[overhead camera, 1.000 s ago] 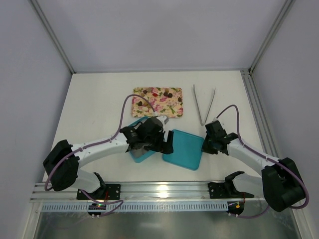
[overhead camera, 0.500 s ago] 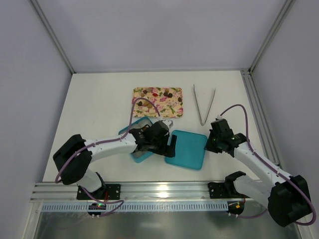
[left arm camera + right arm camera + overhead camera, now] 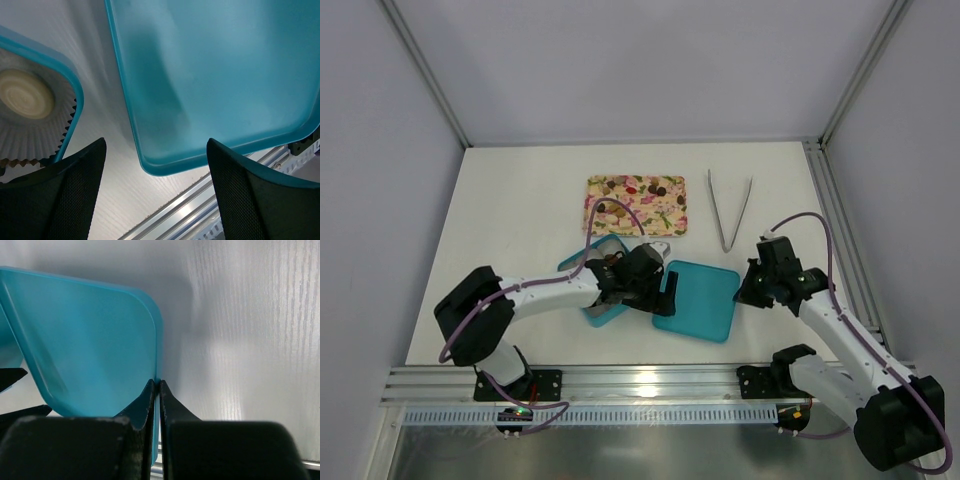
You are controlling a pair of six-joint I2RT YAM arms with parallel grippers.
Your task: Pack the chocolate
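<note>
One floral tray (image 3: pixel 672 226) is seen at the far middle of the table (image 3: pixel 520 200), with roughly eight pieces of chocolate (image 3: pixel 656 188) lying on it; an exact count cannot be made. One pair of tongs (image 3: pixel 729 210) lies to its right. One teal box (image 3: pixel 600 312) and one teal lid (image 3: pixel 698 300) are set side by side nearer the arms, and one paper cup (image 3: pixel 30 135) with a pale lump (image 3: pixel 25 92) is seen in the box. The table is white and is enclosed by pale walls and metal posts. The left gripper (image 3: pixel 155 145) is held wide apart over the lid's left corner, with nothing gripped. The right gripper (image 3: pixel 156 382) is closed on the lid's right rim.
</note>
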